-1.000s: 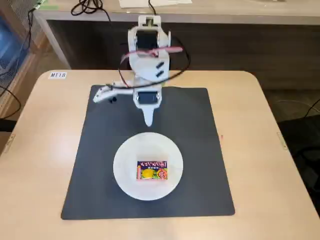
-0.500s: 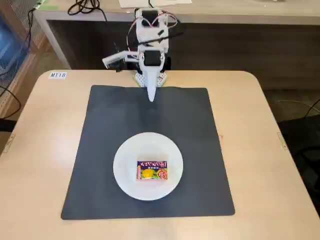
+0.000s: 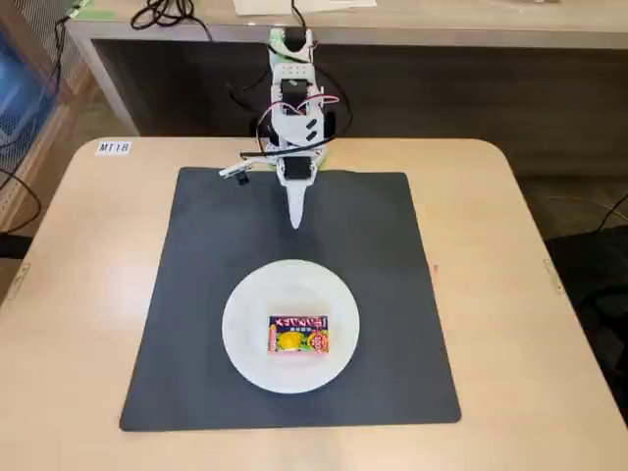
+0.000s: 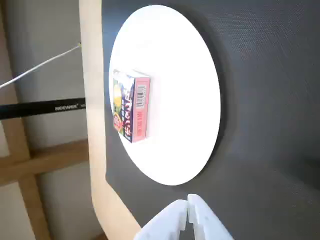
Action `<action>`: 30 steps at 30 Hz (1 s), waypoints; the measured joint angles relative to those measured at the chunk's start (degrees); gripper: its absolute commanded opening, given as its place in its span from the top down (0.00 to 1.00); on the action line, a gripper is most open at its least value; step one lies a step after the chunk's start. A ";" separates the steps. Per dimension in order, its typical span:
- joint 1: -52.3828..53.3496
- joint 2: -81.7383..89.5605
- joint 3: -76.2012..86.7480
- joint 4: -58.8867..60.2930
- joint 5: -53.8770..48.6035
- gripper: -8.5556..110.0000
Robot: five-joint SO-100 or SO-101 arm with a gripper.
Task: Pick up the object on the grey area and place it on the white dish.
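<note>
Since the packet (image 3: 298, 335) already lies on the dish (image 3: 247, 343), the placing looks done, and the items stand as follows in the fixed view, left to right.

Label (image 3: 114, 147): small white tag on the beige surface (image 3: 549, 373), far left of the claw and outside the mat; it plays no part in the task.

Mat (image 3: 196, 294): dark grey square, spread under everything. It reaches from just behind the claw to well in front of it.

Dish: round, white, flat, set on the mat well in front of the claw and almost in line with it, so a straight reach would have met it.

Packet: small pink-and-purple rectangle with a yellow picture, flat near the middle of the dish, touching only the dish. It is well apart from the claw, which suggests a finished release.

Claw (image 3: 295, 222): white, two-fingered, pointing down over the back part of the mat, hanging clear of the dish. Its fingers are pressed together with nothing between them.

Arm (image 3: 292, 108): white, folded up behind the claw at the far edge of the surface, wires trailing; this reads as a resting pose.

Wrist view, same order: packet (image 4: 131, 105) lies on the dish (image 4: 190, 90) ahead of the claw (image 4: 189, 205), towards the left side, barcode visible. The mat (image 4: 270, 100) fills the right.
</note>
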State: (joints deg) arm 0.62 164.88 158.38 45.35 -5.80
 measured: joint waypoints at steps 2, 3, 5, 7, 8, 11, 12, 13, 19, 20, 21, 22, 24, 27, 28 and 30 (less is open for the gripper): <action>0.44 4.57 2.90 0.00 0.09 0.93; 0.53 7.38 4.66 0.00 0.35 0.93; 0.35 13.89 8.53 0.26 0.97 0.93; 0.70 20.30 12.74 1.32 1.41 0.93; 0.97 22.68 14.24 2.11 1.41 0.93; 1.32 25.49 16.00 2.64 0.70 0.93; 1.14 25.75 16.52 2.64 0.26 0.93; 1.05 25.75 17.05 2.64 -0.18 0.93; 1.76 25.75 17.93 1.23 -1.41 0.93; 1.67 25.75 17.93 1.23 -1.41 0.93; 1.58 25.75 17.93 1.23 -1.41 0.93; 1.85 25.75 17.93 0.97 -1.32 0.93; 3.43 25.75 17.93 0.18 -0.62 0.93; 3.87 25.75 18.11 -2.72 -0.44 0.93; 3.43 25.75 18.11 -2.99 -0.44 0.93; 3.52 25.75 18.11 -3.43 -0.44 0.93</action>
State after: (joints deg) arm 4.13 190.63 176.48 41.92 -6.24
